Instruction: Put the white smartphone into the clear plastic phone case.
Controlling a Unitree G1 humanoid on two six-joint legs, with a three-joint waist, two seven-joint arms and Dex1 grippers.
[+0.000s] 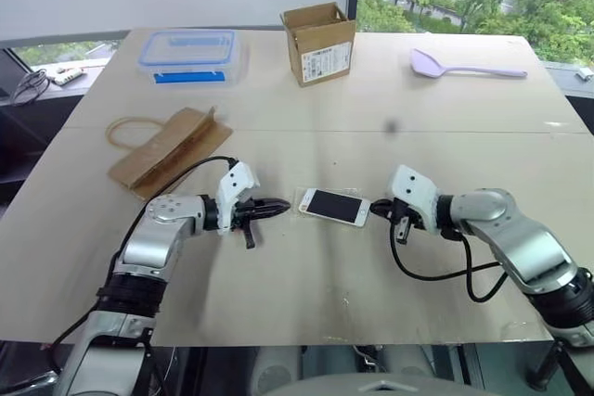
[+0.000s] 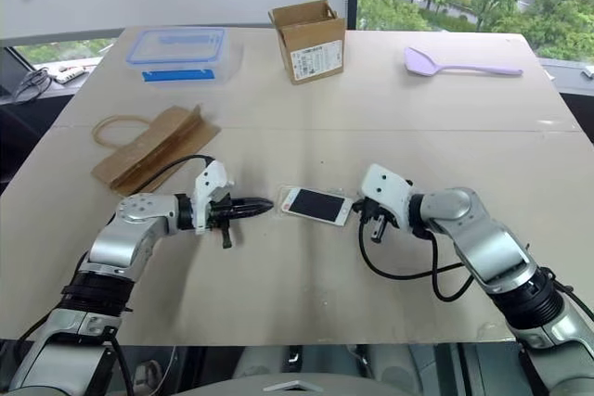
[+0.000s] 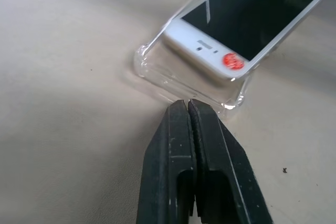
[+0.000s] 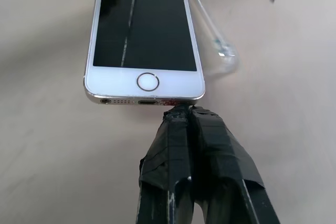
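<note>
The white smartphone [image 1: 334, 206] lies screen up at the table's middle, on top of the clear plastic phone case [image 3: 152, 72]. Its earpiece end, with a red dot, lies inside the case's short wall, a small gap short of it. My left gripper [image 3: 188, 103] is shut, with its tips right at that end of the case. From the other side my right gripper [image 4: 181, 109] is shut too, and its taped tips meet the phone's [image 4: 142, 24] home-button edge. A corner of the case [image 4: 223, 59] sticks out beside the phone there.
An open cardboard box [image 1: 318, 42] stands at the back centre. A clear food box with a blue lid [image 1: 190, 55] is at the back left and a lilac spoon [image 1: 464, 67] at the back right. A flat brown paper bag [image 1: 167, 150] lies behind my left arm.
</note>
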